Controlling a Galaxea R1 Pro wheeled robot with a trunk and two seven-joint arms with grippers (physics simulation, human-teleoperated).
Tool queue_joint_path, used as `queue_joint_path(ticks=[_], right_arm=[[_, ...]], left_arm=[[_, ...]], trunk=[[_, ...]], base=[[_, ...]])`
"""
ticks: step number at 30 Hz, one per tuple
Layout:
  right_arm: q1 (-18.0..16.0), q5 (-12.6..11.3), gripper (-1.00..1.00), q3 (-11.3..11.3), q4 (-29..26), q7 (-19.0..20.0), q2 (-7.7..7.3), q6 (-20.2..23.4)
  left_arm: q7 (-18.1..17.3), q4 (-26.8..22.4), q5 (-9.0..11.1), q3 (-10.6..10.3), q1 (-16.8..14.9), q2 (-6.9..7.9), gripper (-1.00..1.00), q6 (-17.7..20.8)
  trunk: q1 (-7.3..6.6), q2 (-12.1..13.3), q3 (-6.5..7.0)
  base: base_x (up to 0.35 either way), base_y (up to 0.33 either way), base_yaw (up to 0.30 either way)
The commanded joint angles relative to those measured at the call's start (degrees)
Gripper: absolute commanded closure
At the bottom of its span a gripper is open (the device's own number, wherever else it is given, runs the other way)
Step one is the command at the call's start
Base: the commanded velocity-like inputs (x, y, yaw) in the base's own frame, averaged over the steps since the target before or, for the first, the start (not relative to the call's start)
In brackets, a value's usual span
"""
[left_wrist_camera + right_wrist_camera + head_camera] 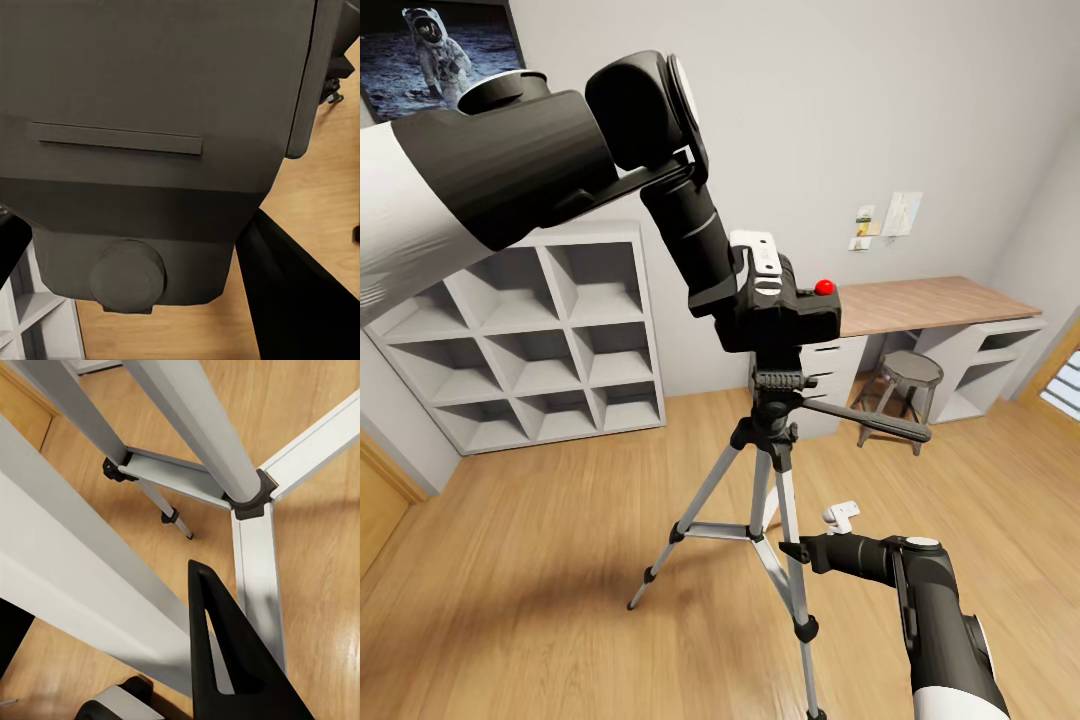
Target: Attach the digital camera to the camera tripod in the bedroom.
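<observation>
head view, digital camera: black digital camera with red dot on top, sitting directly over the head of the camera tripod; seated or just touching, cannot tell.
head view, left tool: left tool comes in from upper left, white wrist-camera mount above the camera's top; pinching the camera body.
head view, tripod: upright on the wood floor, silver legs spread, thin pan handle sticking out toward the stool.
head view, right tool: right tool low, just beside a tripod leg; one black finger visible, spread or pressed together cannot tell.
head view, containers: white cube shelving against the wall, visible cubbies hold nothing; wood-topped worktop with open white compartments under it, contents not visible.
left wrist view: dark camera body fills most of it, round knob below, floor beyond.
right wrist view: silver tripod legs, black brace joint, one black finger beside a leg; contact unclear.
</observation>
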Motion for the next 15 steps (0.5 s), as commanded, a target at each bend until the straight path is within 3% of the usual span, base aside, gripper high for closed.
queue_joint_path(ticks=[1, 15], right_arm=[[-0.09, 1.43, 1.0, -0.14, -0.06, -2.6, 0.08, -0.26], [-0.09, 1.43, 1.0, -0.14, -0.04, -2.5, 0.08, -0.29]], left_arm=[[-0.15, 0.0, 0.12, -0.13, -0.12, 0.01, 1.0, 0.3], [-0.14, 0.81, 0.22, -0.15, -0.12, -0.69, 1.0, 0.3]], trunk=[[0.04, -0.11, -0.14], [0.04, -0.11, -0.14]], base=[[0.0, 0.0, 0.0], [0.0, 0.0, 0.0]])
